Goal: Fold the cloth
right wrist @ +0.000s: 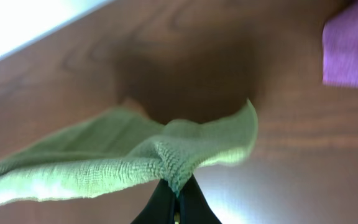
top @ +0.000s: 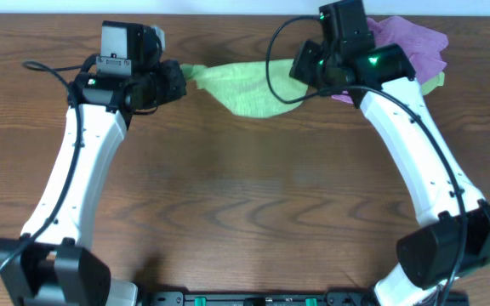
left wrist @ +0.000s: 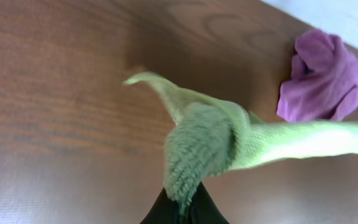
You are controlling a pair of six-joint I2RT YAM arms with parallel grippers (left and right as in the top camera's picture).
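the left gripper [top: 177, 78] and right gripper [top: 303, 68] are each pinched tight on an end of the cloth [top: 241, 92], which hangs stretched over the far side of the table [top: 245, 212]. likely mid-spread; next, lower it flat evenly.

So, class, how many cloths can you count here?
2: the green cloth hangs stretched at far centre; the purple cloth lies bunched far right. A pale scrap at its edge may be a third.

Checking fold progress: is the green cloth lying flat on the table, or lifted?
Lifted. The cloth hangs stretched between the left tool and the right tool, each shut on one end, and it sags in the middle.
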